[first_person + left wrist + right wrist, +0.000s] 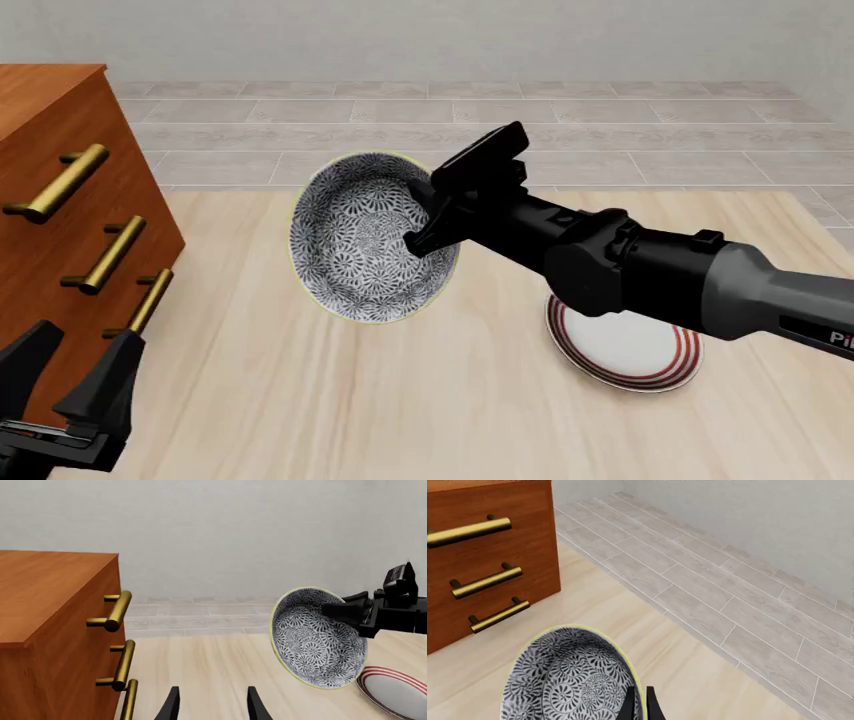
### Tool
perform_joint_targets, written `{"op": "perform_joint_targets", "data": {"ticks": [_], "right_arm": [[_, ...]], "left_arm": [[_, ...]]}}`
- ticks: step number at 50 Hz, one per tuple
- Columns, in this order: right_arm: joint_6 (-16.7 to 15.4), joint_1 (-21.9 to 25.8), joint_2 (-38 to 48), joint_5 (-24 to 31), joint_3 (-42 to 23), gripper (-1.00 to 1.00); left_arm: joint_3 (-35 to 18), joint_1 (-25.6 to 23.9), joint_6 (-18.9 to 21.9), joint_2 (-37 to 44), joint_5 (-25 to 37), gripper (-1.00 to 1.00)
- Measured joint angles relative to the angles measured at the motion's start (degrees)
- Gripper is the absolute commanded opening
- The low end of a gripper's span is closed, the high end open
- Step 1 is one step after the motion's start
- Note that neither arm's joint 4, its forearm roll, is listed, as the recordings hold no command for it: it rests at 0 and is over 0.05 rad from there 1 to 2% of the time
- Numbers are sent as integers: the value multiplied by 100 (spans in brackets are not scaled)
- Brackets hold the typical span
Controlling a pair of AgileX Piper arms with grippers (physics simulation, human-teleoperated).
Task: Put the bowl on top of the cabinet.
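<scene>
Black-and-white floral patterning is covering the bowl (363,240), which is hanging tipped on its side in the air above the pale wood worktop (400,400), its open face turning toward the cabinet. The right end effector (424,232) is clamping the bowl by its rim, 1 finger inside and 1 outside, as the right wrist view is showing at the rim (634,705). The bowl is sitting apart from the reddish-brown cabinet (67,130), lower than the cabinet's top and to its right in the front view. The cabinet is standing at the worktop's left edge, its front carrying 3 brass bar handles (56,183). A flat white plate with red rings (627,350) is lying on the worktop beneath the right arm, near the bowl but not touching it. The left end effector (60,385) is hovering low beside the cabinet's front, its fingers standing apart and gripping nothing.
</scene>
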Motion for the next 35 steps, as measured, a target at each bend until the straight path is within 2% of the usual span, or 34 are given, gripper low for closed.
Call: {"op": "perform_joint_targets", "data": {"ticks": [16, 35], "right_arm": [[-11, -2, -90, -7, 29, -100], [0, 2, -183, -23, 77, -100]], "left_arm": [[-299, -669, -377, 1030, -956, 100], [-565, -1287, -555, 1909, -1758, 100]]}}
